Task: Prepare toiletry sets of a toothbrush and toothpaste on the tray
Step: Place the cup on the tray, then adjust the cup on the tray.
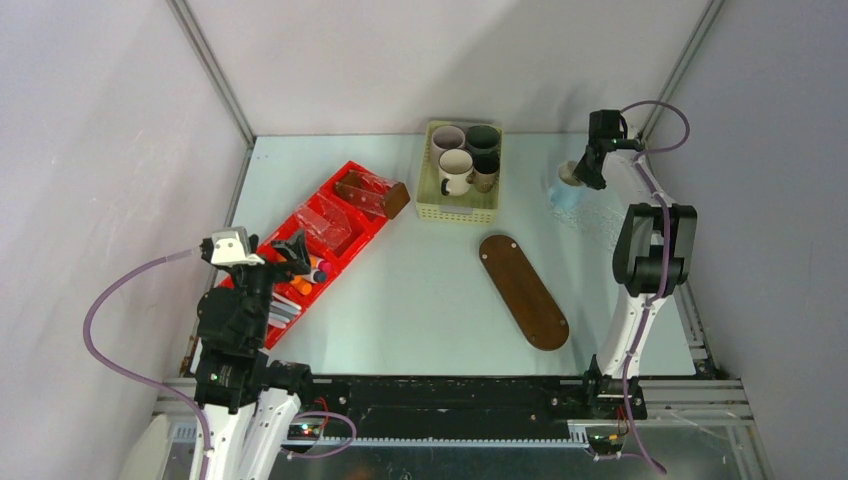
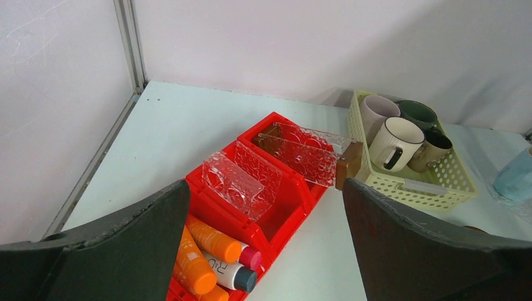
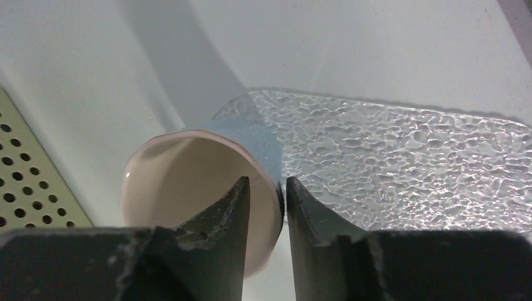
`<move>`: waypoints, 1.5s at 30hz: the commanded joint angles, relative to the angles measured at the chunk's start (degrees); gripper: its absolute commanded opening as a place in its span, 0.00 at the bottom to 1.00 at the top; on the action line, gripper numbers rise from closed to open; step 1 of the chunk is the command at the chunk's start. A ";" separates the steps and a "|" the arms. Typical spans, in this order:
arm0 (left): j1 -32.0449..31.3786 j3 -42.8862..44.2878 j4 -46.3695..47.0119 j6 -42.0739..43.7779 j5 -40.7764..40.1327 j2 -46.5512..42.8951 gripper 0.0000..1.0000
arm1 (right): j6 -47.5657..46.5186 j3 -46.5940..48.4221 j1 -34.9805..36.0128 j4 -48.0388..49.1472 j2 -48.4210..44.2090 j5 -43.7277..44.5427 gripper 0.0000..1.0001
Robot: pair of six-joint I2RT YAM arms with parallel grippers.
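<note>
Straddling the wall of a pale blue cup (image 3: 182, 182), right fingers (image 3: 213, 251): one inside against the pinkish interior, one outside, narrow gap with the rim in it. Can't tell if they're actually clamping the wall. The cup stands at the end of a clear textured sheet (image 3: 408, 163), far right of the worktop (image 1: 420, 300), near the pale yellow basket (image 2: 433, 188).

Other arm: left fingers (image 2: 135, 244) spread wide, hovering over the near end of the red bin (image 2: 285, 204). The toothpaste is in the second compartment from that end: orange tubes (image 2: 210, 241) and a white tube (image 2: 229, 274) with a dark cap, lying piled together. Clear patterned pieces (image 2: 238, 182) stand in the next compartments.

Basket holds a mauve-grey mug (image 2: 376, 113), a dark green mug (image 2: 417, 114), a cream mug (image 2: 395, 141) with a dark handle and a small brown mug (image 2: 430, 149).

The oval wooden tray (image 1: 523, 290) lies at an angle mid-worktop, well apart from both sets of fingers.
</note>
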 commanded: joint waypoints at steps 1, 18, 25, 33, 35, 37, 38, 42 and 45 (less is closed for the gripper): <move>-0.17 0.36 1.85 0.80 0.69 -0.30 0.98 | 0.24 2.34 0.02 -0.20 1.40 1.87 0.29; -0.18 0.43 1.86 0.89 0.78 -0.23 0.98 | -7.18 5.24 0.02 -3.66 -0.43 1.31 0.01; -0.17 0.43 1.83 0.84 0.72 -0.34 0.98 | -9.12 5.67 -0.08 -4.21 -0.91 1.87 0.00; -0.22 0.42 1.84 0.93 0.62 -0.38 0.98 | -9.52 3.84 -0.44 -1.14 -0.91 -0.52 0.00; -0.20 0.43 1.84 0.97 0.55 -0.40 0.98 | -9.37 3.13 -0.77 -0.28 -0.80 -1.88 0.00; -0.17 0.36 1.79 0.98 0.57 -0.40 0.98 | -9.38 2.54 -0.97 0.39 -0.72 -2.57 0.00; -0.23 0.35 1.77 0.98 0.60 -0.43 0.98 | -9.63 2.06 -1.00 0.85 -0.73 -2.66 0.00; -0.23 0.34 1.79 0.98 0.66 -0.39 0.98 | -10.73 0.88 -1.26 1.74 -0.67 -3.00 0.00; -0.18 0.33 1.79 0.98 0.67 -0.39 0.98 | -11.91 0.50 -1.37 2.03 -0.56 -3.58 0.00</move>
